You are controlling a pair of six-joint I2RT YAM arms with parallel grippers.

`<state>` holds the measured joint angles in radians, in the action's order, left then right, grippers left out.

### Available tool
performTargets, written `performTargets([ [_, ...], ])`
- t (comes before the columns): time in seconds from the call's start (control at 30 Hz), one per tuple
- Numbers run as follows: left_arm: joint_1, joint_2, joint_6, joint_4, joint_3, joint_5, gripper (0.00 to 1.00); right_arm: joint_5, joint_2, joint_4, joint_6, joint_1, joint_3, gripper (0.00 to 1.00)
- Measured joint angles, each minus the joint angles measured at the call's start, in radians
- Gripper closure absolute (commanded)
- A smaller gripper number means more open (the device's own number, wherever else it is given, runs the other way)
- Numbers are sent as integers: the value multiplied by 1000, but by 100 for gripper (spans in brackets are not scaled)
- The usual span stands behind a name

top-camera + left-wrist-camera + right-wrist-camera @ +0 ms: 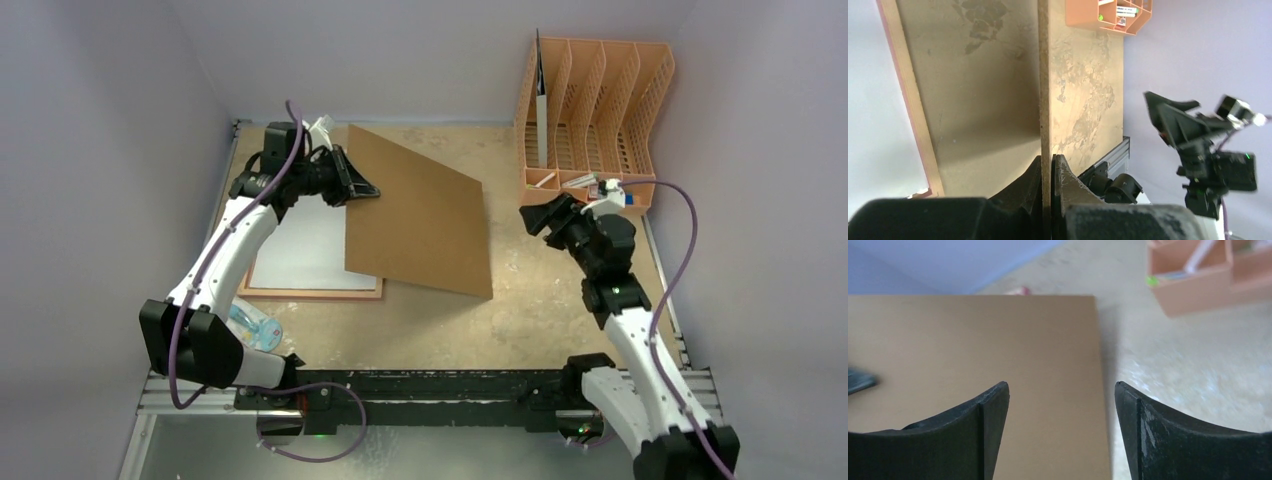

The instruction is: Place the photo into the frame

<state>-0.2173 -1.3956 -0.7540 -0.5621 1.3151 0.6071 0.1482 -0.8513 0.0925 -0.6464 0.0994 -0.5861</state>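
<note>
The frame point(312, 292) lies flat at the table's left, showing its pinkish-tan rim. A white sheet point(300, 245) fills it and looks like the photo's plain back; no print shows. My left gripper point(365, 188) is shut on the left edge of the brown hardboard backing sheet point(420, 215), holding it tilted over the frame's right side. In the left wrist view the jaws point(1047, 160) pinch the board's thin edge point(1044, 75), with the frame's rim point(913, 100) to the left. My right gripper point(540, 215) is open and empty just off the board's right edge point(1062, 390).
An orange plastic file rack point(590, 120) stands at the back right, with small items in its base; it also shows in the right wrist view point(1198, 285). A small clear packet point(255, 328) lies by the left arm's base. The black rail point(430, 385) runs along the near edge.
</note>
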Motion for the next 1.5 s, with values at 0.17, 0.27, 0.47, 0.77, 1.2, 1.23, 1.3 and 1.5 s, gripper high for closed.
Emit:
performTargets([
  [0.17, 11, 0, -13, -35, 3, -10, 100, 26, 215, 103, 32, 95, 7, 18],
  [0.27, 12, 0, -31, -52, 3, -9, 100, 64, 271, 181, 94, 141, 10, 17],
  [0.47, 12, 0, -68, -55, 3, -14, 100, 80, 183, 237, 219, 263, 10, 12],
  [0.77, 25, -76, -85, -55, 60, -14, 100, -59, -79, 259, 376, 535, -39, 12],
  [1.2, 93, -159, -98, -56, 120, 10, 100, -397, -110, 402, 652, 980, -24, 12],
  [1.23, 94, -159, -100, -55, 121, 13, 100, -435, -130, 428, 677, 1004, -21, 13],
  [1.3, 96, -159, -101, -54, 121, 19, 100, -514, -188, 486, 732, 1043, -12, 15],
  [1.5, 106, -159, -106, -54, 121, 40, 100, -690, -411, 631, 901, 1109, -2, 19],
])
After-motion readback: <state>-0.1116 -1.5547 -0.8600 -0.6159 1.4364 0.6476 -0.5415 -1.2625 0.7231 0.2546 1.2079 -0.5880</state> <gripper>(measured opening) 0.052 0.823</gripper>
